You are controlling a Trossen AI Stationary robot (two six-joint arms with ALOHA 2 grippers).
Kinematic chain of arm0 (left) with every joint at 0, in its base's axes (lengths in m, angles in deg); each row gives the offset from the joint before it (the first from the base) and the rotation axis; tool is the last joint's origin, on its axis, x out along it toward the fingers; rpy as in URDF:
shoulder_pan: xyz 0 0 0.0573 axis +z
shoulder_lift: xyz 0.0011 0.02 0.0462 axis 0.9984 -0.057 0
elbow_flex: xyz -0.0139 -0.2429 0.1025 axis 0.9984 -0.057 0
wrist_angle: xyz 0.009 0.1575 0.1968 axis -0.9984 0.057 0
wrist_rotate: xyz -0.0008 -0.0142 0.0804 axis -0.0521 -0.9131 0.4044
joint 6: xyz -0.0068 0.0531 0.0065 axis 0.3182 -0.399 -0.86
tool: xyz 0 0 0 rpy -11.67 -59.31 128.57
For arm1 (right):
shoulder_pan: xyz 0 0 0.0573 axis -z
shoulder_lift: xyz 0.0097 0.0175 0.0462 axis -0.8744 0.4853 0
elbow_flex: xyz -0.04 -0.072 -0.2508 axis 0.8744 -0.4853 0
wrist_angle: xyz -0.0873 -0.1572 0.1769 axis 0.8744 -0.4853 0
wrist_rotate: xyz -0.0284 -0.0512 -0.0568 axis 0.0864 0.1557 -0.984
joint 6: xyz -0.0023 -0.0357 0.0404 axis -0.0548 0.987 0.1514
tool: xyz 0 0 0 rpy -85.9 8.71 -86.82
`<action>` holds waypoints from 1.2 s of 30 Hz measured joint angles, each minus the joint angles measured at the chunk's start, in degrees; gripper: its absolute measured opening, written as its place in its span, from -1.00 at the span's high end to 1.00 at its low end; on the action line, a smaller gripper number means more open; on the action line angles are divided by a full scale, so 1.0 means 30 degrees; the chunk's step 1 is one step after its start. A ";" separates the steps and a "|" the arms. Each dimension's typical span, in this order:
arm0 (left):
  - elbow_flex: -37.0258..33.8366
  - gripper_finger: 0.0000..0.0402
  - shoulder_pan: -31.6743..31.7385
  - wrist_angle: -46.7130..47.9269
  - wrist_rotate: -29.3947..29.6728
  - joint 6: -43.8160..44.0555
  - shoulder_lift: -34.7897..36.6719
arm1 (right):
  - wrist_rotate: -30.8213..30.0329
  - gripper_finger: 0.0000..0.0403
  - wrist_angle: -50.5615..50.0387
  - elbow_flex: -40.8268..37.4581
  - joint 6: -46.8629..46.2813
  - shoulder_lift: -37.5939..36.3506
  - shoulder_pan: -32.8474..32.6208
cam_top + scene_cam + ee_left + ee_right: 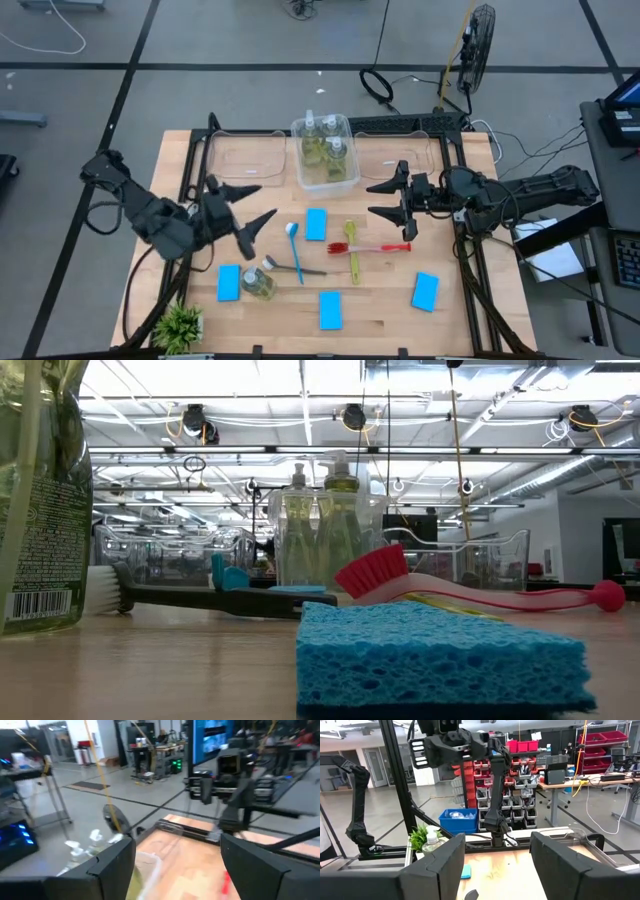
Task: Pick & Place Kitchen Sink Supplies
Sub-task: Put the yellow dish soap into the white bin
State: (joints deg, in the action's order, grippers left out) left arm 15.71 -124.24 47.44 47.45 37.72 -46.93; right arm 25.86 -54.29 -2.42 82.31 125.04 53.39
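Clear bottle [257, 281] stands well below the released, empty left end effector [250, 208].

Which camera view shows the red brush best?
The high view: the whole red brush lies flat, crossing the yellow-green brush. The low view shows it side-on behind a blue sponge. The left wrist view gives only a red blur; the right wrist view shows none of it.
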 joint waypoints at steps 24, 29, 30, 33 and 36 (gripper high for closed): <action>0.0000 -0.36 -0.5392 1.3820 -1.4573 2.7934 0.0672 | 0.0005 -0.04 -0.0316 0.0000 -0.0641 0.0000 -0.0003; 0.0000 -0.36 -0.5977 1.5548 -1.5018 3.0101 0.0316 | 0.0000 -0.04 -0.0308 0.0000 -0.0641 0.0000 0.0002; 0.0000 -0.36 -0.5990 1.5811 -1.5225 3.0386 0.0211 | 0.0001 -0.04 -0.0313 0.0000 -0.0640 0.0000 -0.0001; 0.0000 -0.36 -0.5970 1.6358 -1.5922 3.0859 -0.0116 | 0.0000 -0.04 -0.0321 0.0000 -0.0592 0.0000 -0.0004; 0.0000 -0.36 -0.5970 1.6363 -1.5954 3.0749 -0.0382 | 0.0000 -0.04 -0.0323 0.0000 -0.0510 0.0000 -0.0001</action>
State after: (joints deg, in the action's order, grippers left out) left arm 15.71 -142.15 96.53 -0.41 129.96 -48.08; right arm 25.86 -55.26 -2.42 80.78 125.04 53.39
